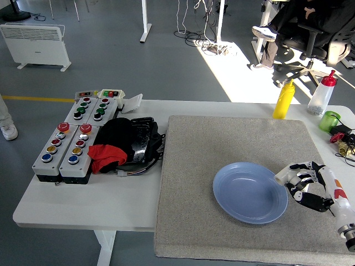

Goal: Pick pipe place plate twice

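Now the right hand (305,183) has its fingers curled around a white pipe (282,175), whose free end juts leftward over the rim of the blue plate (244,194) lying just to the hand's left.

white pipe (282,176) – held at plate's right rim | blue plate (244,194) – empty, on mat

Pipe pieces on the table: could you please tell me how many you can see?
1: a white pipe piece held by the right hand, at the blue plate's right edge. Another may be hidden behind the hand.
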